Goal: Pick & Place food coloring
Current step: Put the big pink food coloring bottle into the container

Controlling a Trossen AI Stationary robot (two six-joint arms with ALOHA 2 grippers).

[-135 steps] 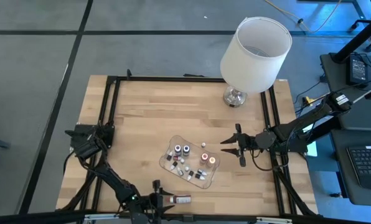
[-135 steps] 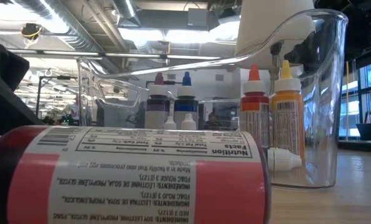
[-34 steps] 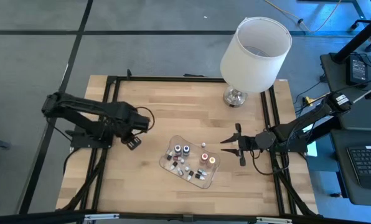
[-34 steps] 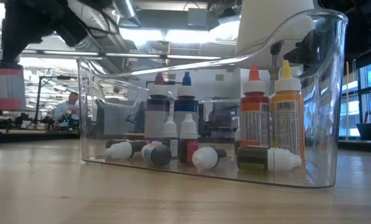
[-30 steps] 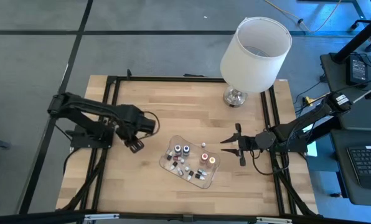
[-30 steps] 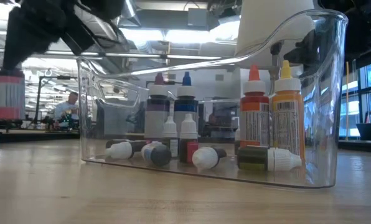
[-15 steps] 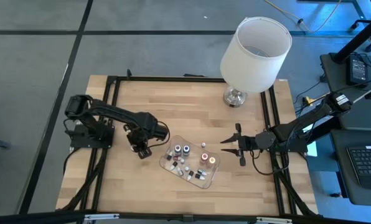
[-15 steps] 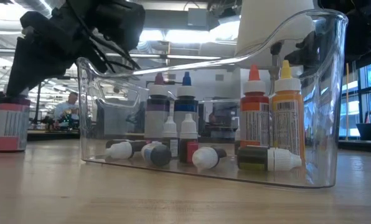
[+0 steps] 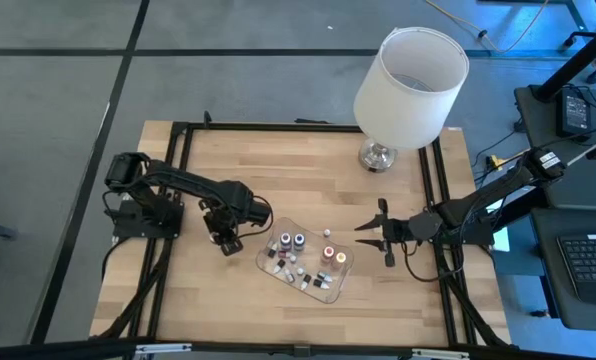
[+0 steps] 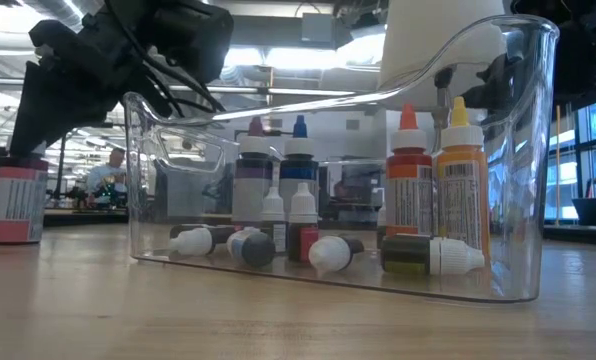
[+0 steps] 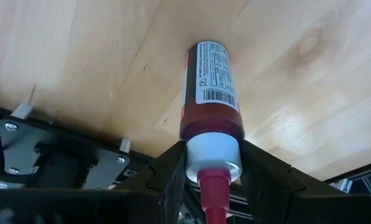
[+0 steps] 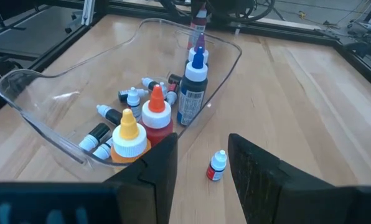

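Low view, near to far: clear plastic tray (image 10: 518,150) up front holds food coloring bottles (image 10: 438,190), four tall upright, small ones lying on floor. Left gripper (image 11: 213,163) beside tray's left end, fingers either side of white collar of red labelled bottle (image 11: 209,87), standing upright on wooden table (image 9: 308,165). Grip or release: cannot tell. Right gripper (image 9: 368,234) waits right of tray, jaws apart, empty; small white-capped red bottle (image 12: 217,165) near it. White-shaded lamp (image 9: 410,72) at far edge.

Both arms (image 9: 183,185) matte black, jointed, w/ loose black cables. Jaws dark, angular, wedge-shaped; silver screws on black bracket (image 11: 23,146).
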